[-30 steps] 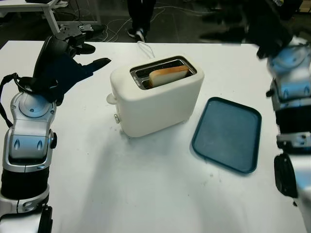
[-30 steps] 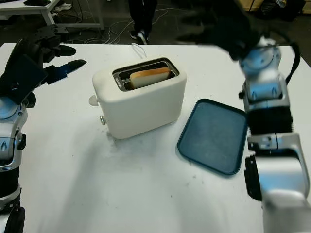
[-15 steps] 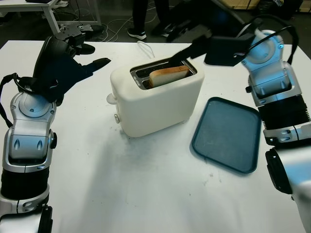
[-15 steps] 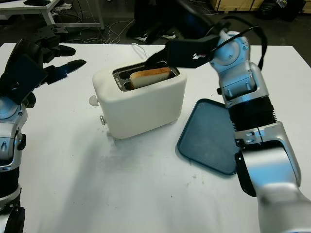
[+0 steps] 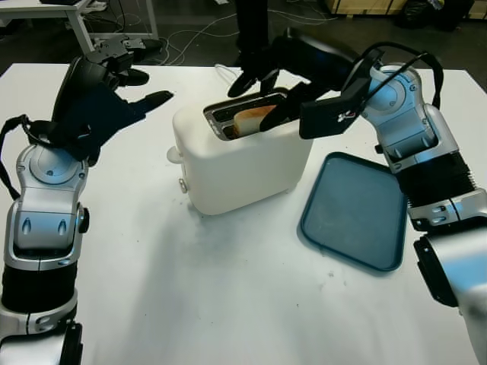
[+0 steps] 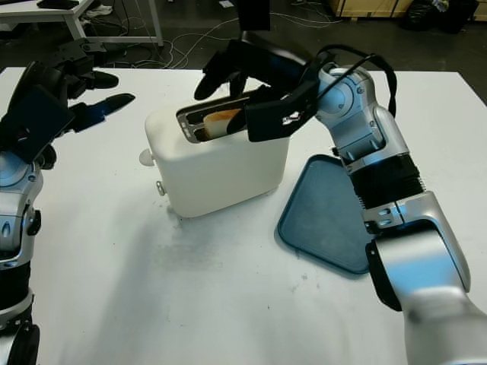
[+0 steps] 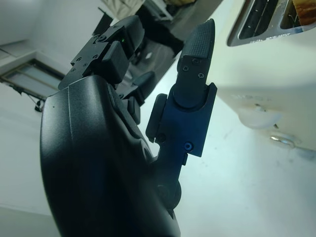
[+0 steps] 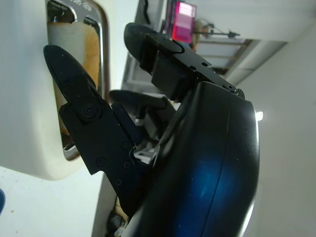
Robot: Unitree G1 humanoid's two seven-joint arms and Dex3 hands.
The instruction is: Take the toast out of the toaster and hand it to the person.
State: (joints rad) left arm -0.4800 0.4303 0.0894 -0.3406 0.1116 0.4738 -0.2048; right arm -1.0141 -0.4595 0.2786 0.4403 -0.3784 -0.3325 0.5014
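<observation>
The toast is a pale slice with a tan crust, seated in the slot of the cream toaster, top edge protruding above the chrome rim. The toaster stands on the white worktop. The right hand is directly above the toaster slots, open, fingers straddling the toast, holding nothing. The left hand hangs open above the worktop, well left of the toaster. A dark blue tray, holding nothing, lies just right of the toaster. A person's legs stand beyond the toaster.
</observation>
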